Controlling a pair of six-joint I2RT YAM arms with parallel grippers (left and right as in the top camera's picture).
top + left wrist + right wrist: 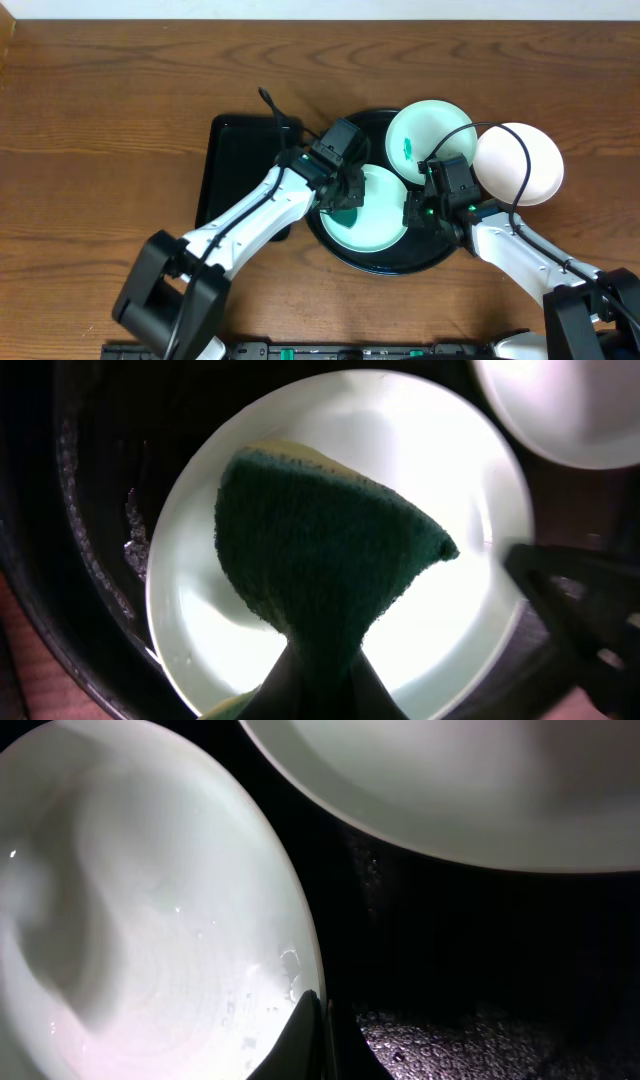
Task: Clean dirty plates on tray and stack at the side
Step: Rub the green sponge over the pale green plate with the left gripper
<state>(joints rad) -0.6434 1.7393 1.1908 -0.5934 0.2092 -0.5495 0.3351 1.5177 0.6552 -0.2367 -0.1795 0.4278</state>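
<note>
At the left of the wooden surface (100,120) lies a rectangular tray (232,165), black and with nothing on the part that shows. Just right of it the left claw (343,192) is pinched on a dark green sponge (320,550) with a yellow back, which hangs over the left part of the near mint plate (440,640). That plate lies in the front half of the round tray (385,262), glossy black with a raised rim. At the plate's right edge the right claw (312,1025) is closed narrow on its rim. Behind, at the tray's back right, sits the far mint plate (432,135), bearing a small teal smear (407,149) on its left side. Farthest right, the white plate (520,163) rests on the surface just beside the tray's rim.
</note>
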